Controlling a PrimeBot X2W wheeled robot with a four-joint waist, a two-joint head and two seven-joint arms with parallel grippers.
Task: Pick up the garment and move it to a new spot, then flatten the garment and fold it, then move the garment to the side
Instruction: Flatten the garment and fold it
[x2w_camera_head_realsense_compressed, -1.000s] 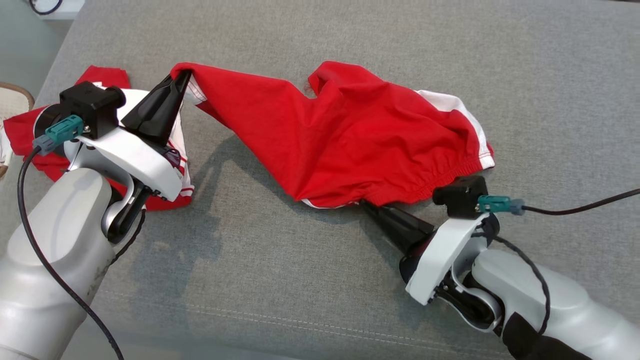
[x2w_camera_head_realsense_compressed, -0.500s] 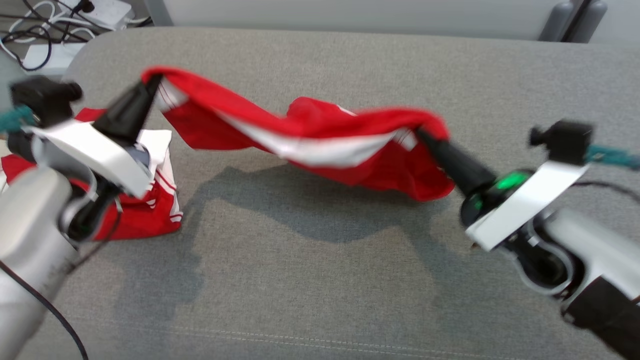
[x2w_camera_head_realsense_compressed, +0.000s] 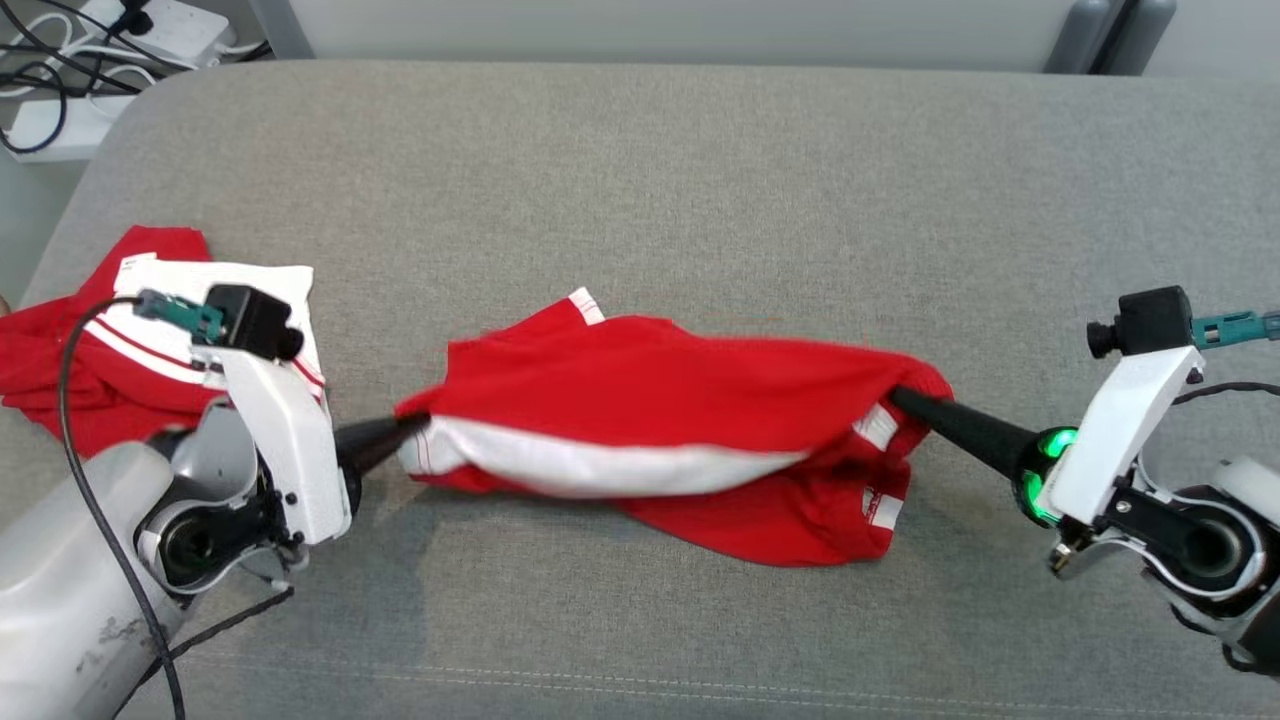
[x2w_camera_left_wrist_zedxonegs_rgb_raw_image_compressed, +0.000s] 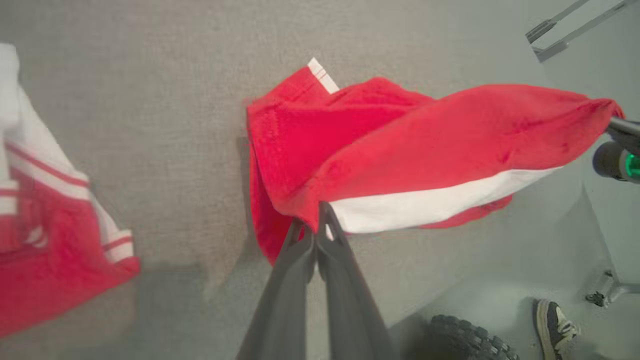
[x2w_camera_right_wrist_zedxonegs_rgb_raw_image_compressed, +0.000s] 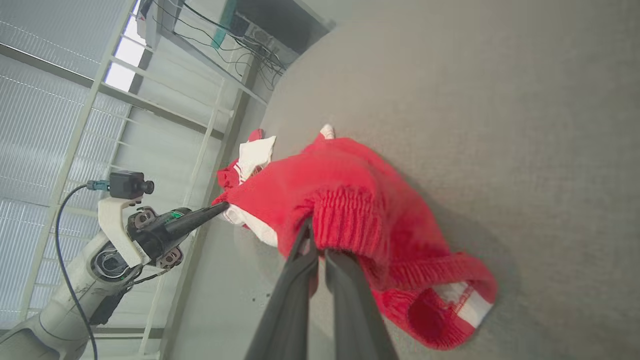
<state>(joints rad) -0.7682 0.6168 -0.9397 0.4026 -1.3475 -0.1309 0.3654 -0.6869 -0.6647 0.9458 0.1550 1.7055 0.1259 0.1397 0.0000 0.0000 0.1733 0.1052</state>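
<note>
Now the left gripper (x2w_camera_head_realsense_compressed: 415, 428) is clamped on one end of the garment (x2w_camera_head_realsense_compressed: 660, 395), the right gripper (x2w_camera_head_realsense_compressed: 897, 397) on the other; cloth sags between their jaws.

Red garment (x2w_camera_head_realsense_compressed: 660, 390) with white stripe, stretched sideways, pinched at both ends, lower folds sagging

The red cloth garment (x2w_camera_head_realsense_compressed: 680, 400), white-striped along one side, looks soft, matt and finely knitted; its waistband (x2w_camera_right_wrist_zedxonegs_rgb_raw_image_compressed: 345, 220) is ribbed; beneath the garment the grey upholstered cushion (x2w_camera_head_realsense_compressed: 640, 180) shows a coarse, matt weave; at the garment's ends the left gripper (x2w_camera_head_realsense_compressed: 415, 425) and right gripper (x2w_camera_head_realsense_compressed: 900, 398) have smooth, dark, matt fingers; left of the garment the white wrist bracket (x2w_camera_head_realsense_compressed: 285, 440) looks like smooth, faintly glossy plastic.
</note>
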